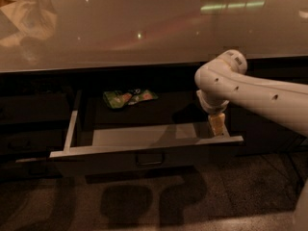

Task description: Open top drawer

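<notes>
- Looking down from the front at a dark cabinet under a pale, glossy tabletop (pixel 144 28) that is reflecting small spots of light.
- Finding the top drawer (pixel 192 150) standing pulled well out from the cabinet, below the tabletop's front edge and jutting over the floor (pixel 240 201).
- Showing its wide dark front towards the camera, with the small dark loop handle (pixel 149 159) sitting at the centre of that front.
- Showing pale grey inside: the left side wall running back into the dark, a strip of pale floor lying just behind the front panel, and the back part sitting in shadow.
- Seeing a green snack packet (pixel 129 98) lying flat in the shadowed back of the drawer, left of centre, well apart from the gripper.
- Following the white arm (pixel 260 95) coming in from the right edge, bending at a rounded joint above the drawer's right end and turning downwards.
- Finding the gripper (pixel 216 124) pointing down into the drawer's right end, just beside the right side wall and just behind the front panel.
- Appearing there as one pale yellow block, not revealing whether spread or pressed together, nor whether touching the drawer.
- Noticing dark shadows falling on the speckled floor below the drawer front.
- Making out only dark cabinet fronts (pixel 29 129) to the left of the drawer, too dim for detail.
</notes>
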Robot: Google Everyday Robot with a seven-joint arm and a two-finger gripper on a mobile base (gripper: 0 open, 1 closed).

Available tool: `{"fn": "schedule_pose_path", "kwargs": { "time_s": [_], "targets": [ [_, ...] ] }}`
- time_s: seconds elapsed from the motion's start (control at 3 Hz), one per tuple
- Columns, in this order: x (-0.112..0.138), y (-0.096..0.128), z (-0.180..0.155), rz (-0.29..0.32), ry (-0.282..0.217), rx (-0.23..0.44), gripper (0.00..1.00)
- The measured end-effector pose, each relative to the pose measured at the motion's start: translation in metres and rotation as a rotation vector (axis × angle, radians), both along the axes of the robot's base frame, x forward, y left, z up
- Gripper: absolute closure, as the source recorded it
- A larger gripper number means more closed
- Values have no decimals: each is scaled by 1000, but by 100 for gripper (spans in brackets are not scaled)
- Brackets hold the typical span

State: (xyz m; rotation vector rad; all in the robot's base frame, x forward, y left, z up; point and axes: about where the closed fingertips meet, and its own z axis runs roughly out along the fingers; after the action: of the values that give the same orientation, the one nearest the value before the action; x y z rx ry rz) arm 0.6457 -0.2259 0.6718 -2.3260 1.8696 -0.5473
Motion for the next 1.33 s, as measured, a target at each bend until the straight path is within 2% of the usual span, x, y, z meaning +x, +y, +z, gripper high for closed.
{"fn": "schedule_pose_path", "kwargs": {
  "time_s": [0.33, 0.67, 1.0, 1.33],
  "targets": [
    [-4, -7, -14, -17, 14, -28, 0],
    [-18, -3, -17, 16, 11, -50, 0],
    [-18, -2, -17, 16, 11, -50, 0],
    [-40, -3, -19, 24, 20, -47, 0]
  ]
}}
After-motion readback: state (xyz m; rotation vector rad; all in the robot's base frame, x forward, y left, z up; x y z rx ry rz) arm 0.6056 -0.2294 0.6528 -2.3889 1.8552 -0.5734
